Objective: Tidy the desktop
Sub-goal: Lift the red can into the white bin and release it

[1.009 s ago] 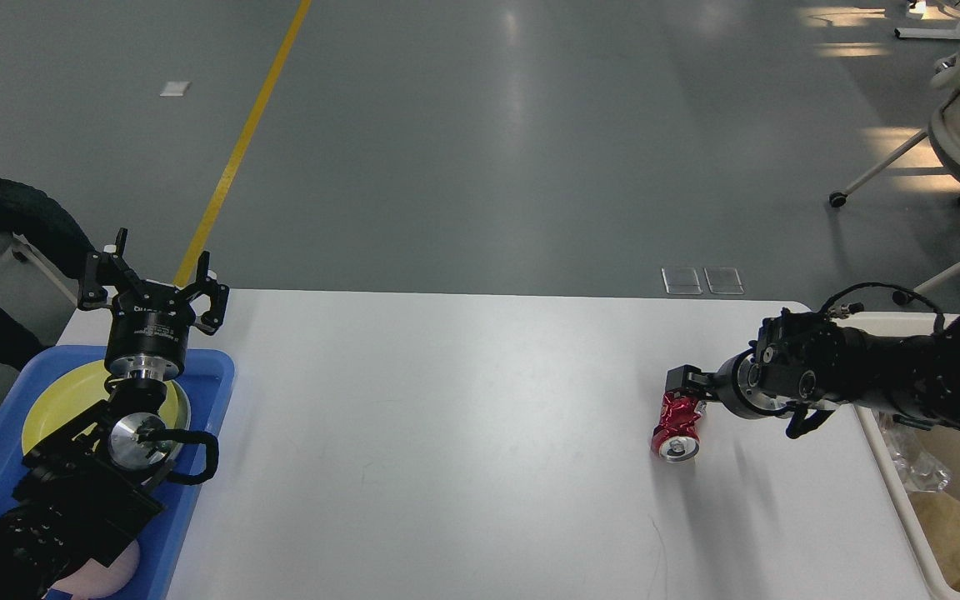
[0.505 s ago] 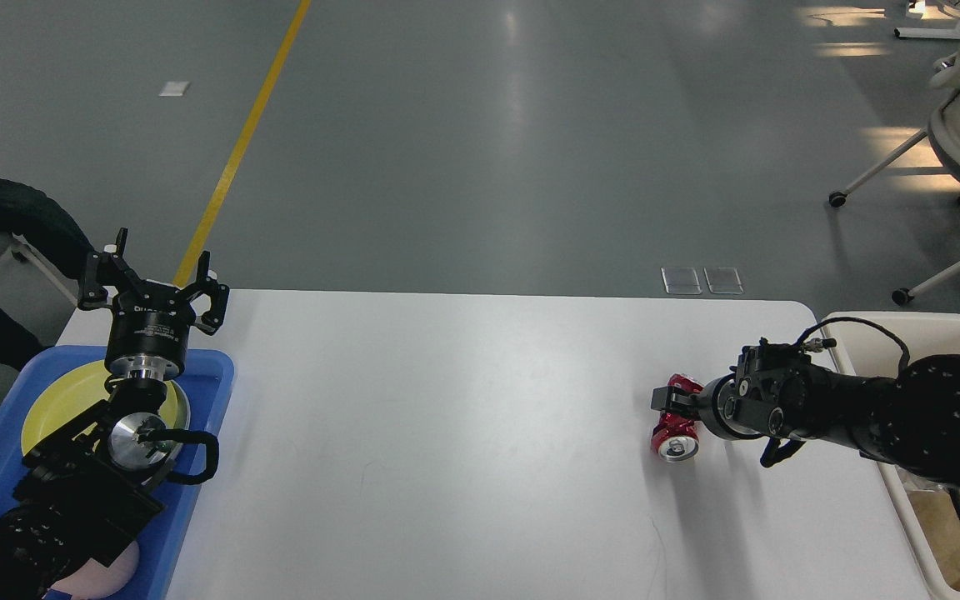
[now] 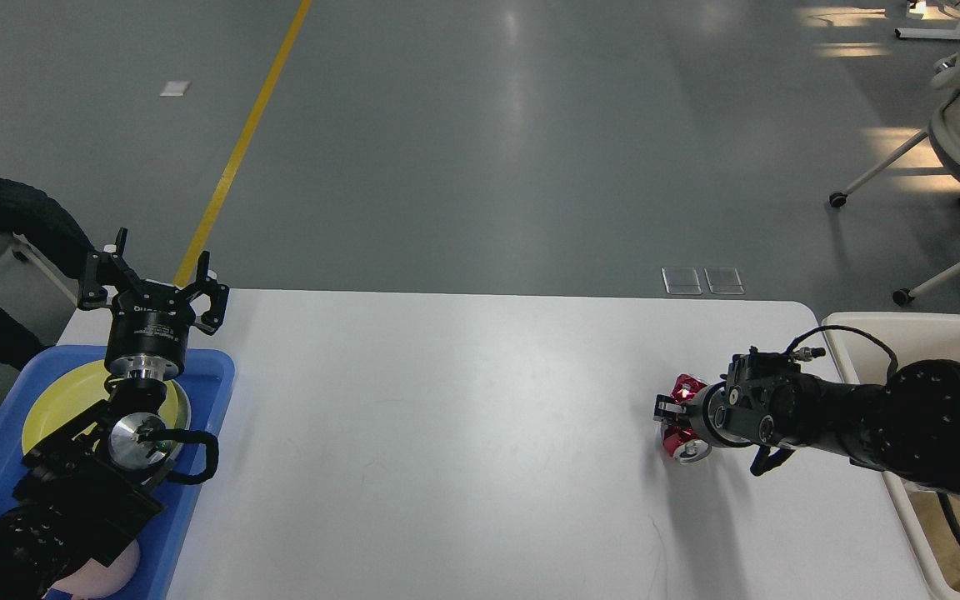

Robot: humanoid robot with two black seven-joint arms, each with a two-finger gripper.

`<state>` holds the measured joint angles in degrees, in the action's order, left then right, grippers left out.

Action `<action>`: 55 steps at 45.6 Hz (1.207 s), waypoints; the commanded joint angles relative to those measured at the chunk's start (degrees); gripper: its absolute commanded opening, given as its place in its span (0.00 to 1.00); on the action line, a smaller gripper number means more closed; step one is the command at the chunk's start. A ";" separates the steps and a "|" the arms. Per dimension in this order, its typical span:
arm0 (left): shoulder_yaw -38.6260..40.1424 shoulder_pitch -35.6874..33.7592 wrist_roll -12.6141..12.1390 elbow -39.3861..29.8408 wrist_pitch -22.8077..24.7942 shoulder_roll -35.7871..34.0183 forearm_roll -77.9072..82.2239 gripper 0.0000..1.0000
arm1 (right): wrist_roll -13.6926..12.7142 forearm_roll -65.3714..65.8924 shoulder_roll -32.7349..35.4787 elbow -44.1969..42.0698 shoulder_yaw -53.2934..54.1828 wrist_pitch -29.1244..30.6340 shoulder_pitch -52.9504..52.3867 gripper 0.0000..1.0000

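1. Your desk [image 3: 463, 433] is a smooth white slab with rounded far corners, filling the near half of the view; its near edge is cut off.
2. Your right gripper [image 3: 668, 411] sits at a crushed, shiny red can [image 3: 683, 417] lying on the right part of the desk; you cannot tell whether its jaws are clamped on it.
3. Your left gripper [image 3: 151, 287] points level, away from you, with jaws spread wide, holding nothing.
4. Below it, a glossy blue plastic tray [image 3: 212, 392] holds a round yellow plate [image 3: 63, 404], partly hidden by the arm.
5. A cream bin [image 3: 847, 329] at the right is cut off.
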<state>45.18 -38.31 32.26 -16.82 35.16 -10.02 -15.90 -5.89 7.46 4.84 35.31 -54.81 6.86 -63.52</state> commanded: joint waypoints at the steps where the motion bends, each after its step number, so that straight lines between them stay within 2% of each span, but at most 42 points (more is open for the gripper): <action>1: 0.00 0.07 0.00 0.03 0.00 0.00 -0.01 0.96 | 0.00 -0.08 -0.01 0.02 0.06 0.08 0.15 0.12; 6: 0.00 0.07 0.00 0.03 0.00 0.00 -0.01 0.96 | 0.00 -0.17 -0.01 1.60 0.14 0.26 -0.90 0.00; 21: 0.00 0.07 0.00 0.03 0.00 0.00 -0.01 0.96 | 0.00 -0.08 5.88 11.35 0.58 0.96 -9.16 0.00; 29: 0.00 -0.01 0.00 0.03 0.00 0.00 -0.01 0.96 | 0.00 0.01 14.48 22.24 1.73 1.49 -19.78 0.00; 35: 0.00 -0.01 0.00 0.03 0.00 0.00 -0.01 0.96 | 0.00 0.27 21.34 27.70 1.73 8.33 -30.15 0.00; 44: 0.00 0.07 0.00 0.03 0.00 0.00 -0.01 0.96 | -0.79 0.18 29.78 29.46 1.11 21.61 -44.83 0.00; 55: 0.00 -0.01 0.00 0.03 0.00 0.00 -0.01 0.96 | -1.58 0.53 37.08 29.29 0.41 26.63 -55.48 0.00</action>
<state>45.18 -38.27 32.26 -16.81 35.16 -10.02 -15.91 -6.80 7.72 39.10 64.74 -54.29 32.05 -115.27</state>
